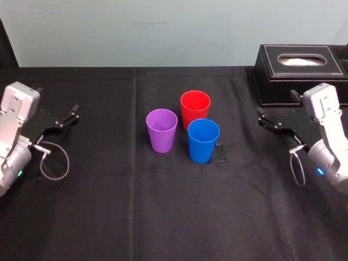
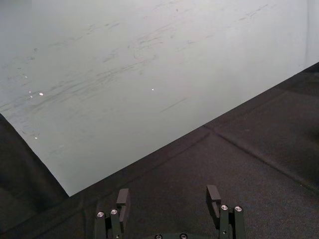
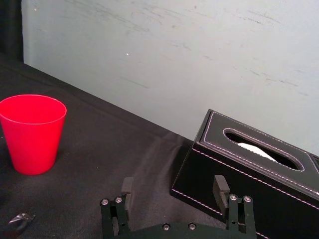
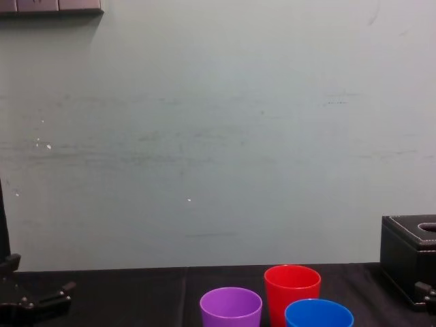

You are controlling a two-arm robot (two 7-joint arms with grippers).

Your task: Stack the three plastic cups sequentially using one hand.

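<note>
Three unstacked cups cluster at the middle of the table [image 1: 163, 217]: purple cup [image 1: 162, 130], red cup [image 1: 195, 109], blue cup [image 1: 203, 140]. The left gripper [image 2: 168, 196] and right gripper [image 3: 174, 186] hang open by its side edges.

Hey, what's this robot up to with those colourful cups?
Nothing is being handled yet. The purple cup, red cup and blue cup stand upright and unstacked, close together mid-table on the black cloth. The left end effector sits open at the robot's left side, and the right end effector sits open at its right, near a black box. Both are empty and away from the cups, so stacking has not started.
</note>
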